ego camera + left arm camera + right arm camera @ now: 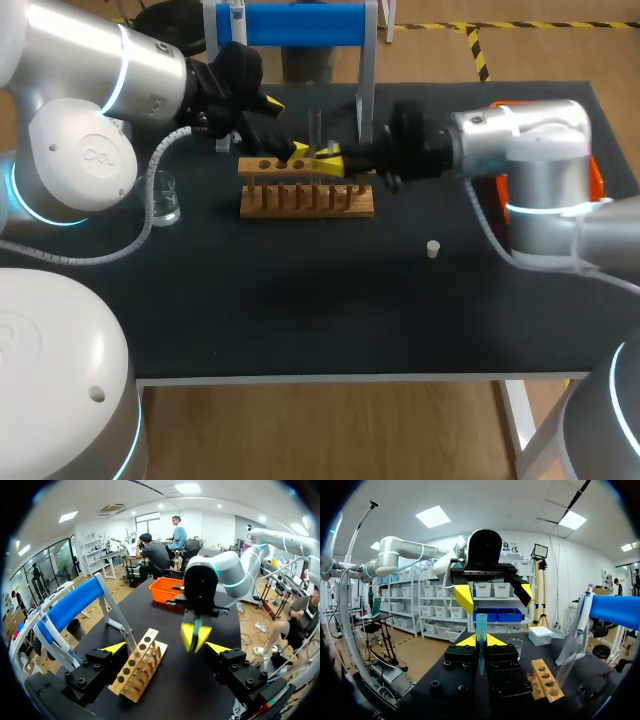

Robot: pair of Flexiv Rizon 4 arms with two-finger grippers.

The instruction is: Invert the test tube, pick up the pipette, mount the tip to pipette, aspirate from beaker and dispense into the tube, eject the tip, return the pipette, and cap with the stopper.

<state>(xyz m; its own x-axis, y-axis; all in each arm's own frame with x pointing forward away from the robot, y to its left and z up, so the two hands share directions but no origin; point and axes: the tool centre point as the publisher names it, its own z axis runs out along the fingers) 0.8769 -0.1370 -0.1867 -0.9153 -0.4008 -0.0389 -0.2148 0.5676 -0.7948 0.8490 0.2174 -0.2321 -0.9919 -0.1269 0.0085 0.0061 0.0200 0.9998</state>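
Tube (481, 635), upright, is pinched in the clenched right jaws just above the wooden rack (305, 198) on the bench (300, 320), with the left jaws spread wide facing it over the rack's left end, touching nothing, a clear beaker (165, 200), contents unclear, left of the rack and a stopper (433, 249) to its right.

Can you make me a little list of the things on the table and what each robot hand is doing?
Left gripper: open, facing the right gripper
Right gripper: shut on the test tube
Rack: wooden, on the table by both grippers
Beaker: near the left arm
Stopper: alone on the table, not yet used
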